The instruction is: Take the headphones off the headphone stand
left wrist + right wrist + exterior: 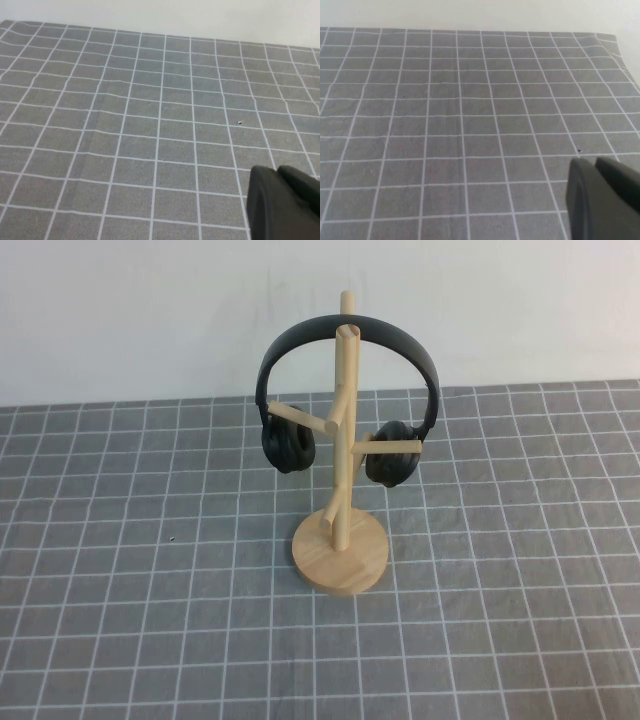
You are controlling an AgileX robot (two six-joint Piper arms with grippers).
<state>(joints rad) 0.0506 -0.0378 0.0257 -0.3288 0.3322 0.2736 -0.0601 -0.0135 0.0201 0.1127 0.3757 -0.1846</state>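
Hanging untouched, the headphones [347,350] drape their matte black headband over a top peg of the headphone stand [340,540], mid-counter toward the far edge; we judge nothing done yet. Padded round cups flank the pale dowel post above its disc base. Left gripper [285,205] and right gripper [602,197] hover over bare gridded grey cloth [120,620]; both their claws are shut.

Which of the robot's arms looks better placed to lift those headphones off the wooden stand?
Neither clearly. The headphones hang centred on the headphone stand, and no arm appears in the high view. The left gripper and right gripper each see only the grid mat.
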